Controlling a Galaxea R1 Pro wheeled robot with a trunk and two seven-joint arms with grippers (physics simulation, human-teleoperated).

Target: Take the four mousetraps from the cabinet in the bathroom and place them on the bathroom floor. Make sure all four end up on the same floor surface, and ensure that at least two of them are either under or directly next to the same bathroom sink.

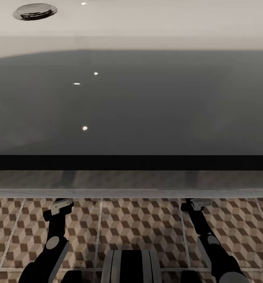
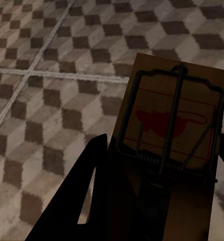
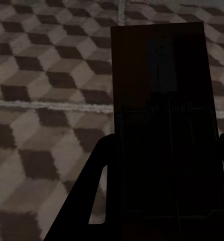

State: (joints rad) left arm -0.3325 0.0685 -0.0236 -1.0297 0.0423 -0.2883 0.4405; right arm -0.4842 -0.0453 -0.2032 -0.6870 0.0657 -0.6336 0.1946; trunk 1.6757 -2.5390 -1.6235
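Mousetraps: you've got one (image 2: 175,130) clamped in your left gripper (image 2: 152,201), another (image 3: 164,125) in the right gripper (image 3: 162,201), both w/ arms reaching under the sink (image 1: 131,118), above the bathroom floor (image 1: 139,224).

In the head view the sink (image 1: 131,118) runs past both side edges and covers both arms' forward ends, while in the right wrist view the mousetrap (image 3: 164,125) is too dark to make out its bar, and its near end leaves frame.
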